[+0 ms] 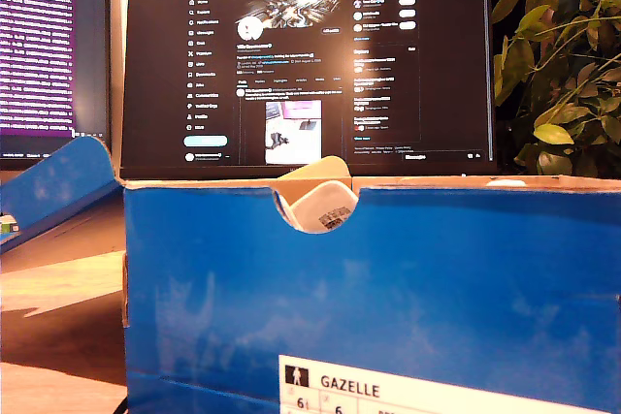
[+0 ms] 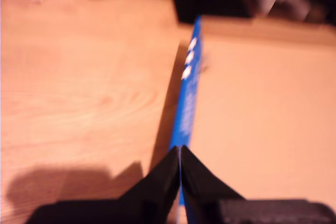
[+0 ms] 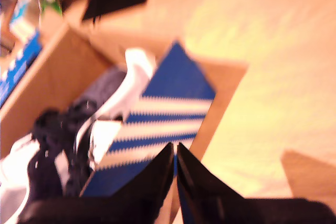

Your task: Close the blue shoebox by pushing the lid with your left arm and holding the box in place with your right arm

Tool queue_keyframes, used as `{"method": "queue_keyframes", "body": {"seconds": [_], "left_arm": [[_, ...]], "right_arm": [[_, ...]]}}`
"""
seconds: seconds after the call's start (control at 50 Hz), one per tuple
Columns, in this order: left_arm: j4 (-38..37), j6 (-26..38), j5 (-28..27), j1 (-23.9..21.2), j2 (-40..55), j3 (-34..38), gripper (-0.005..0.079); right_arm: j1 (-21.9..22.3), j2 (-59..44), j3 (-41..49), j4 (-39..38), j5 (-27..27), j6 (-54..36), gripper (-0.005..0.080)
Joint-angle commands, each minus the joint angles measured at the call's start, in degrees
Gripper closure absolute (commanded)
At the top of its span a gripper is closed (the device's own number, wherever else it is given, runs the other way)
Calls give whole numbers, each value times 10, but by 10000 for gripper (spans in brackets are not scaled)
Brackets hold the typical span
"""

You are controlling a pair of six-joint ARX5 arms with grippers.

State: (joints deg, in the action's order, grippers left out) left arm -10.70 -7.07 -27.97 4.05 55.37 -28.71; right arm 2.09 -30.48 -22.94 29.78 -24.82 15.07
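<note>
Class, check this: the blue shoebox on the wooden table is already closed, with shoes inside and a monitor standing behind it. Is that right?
Not quite. The blue shoebox is open, not closed: the second wrist view looks straight in at the shoes, and the exterior view shows the lid raised at its left. The wooden table, the shoes inside and the monitor behind are as stated.

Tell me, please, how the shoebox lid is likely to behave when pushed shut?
The lid looks like thin cardboard, so it will probably flex rather than swing rigidly. It seems light, so a gentle push should do. The shoe poking above the blue shoebox rim may stop it closing flat.
</note>
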Motion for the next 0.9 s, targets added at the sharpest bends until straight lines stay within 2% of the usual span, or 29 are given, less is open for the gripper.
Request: {"method": "queue_keyframes", "body": {"seconds": [0.0,0.2,0.56,0.78,0.88], "left_arm": [[4,19,-2,9,35,-22,761],[4,27,-27,26,139,-66,761],[-2,44,-108,27,298,-127,761],[-19,45,-137,26,358,-138,761],[-34,45,-171,26,373,-139,761]], "right_arm": [[-7,-16,-5,-10,-11,2,763],[-24,-67,-5,-48,-38,3,763],[-77,-173,-5,-75,-38,6,763],[-115,-214,-5,-117,-38,11,763],[-128,-228,-5,-140,-38,17,763]]}}
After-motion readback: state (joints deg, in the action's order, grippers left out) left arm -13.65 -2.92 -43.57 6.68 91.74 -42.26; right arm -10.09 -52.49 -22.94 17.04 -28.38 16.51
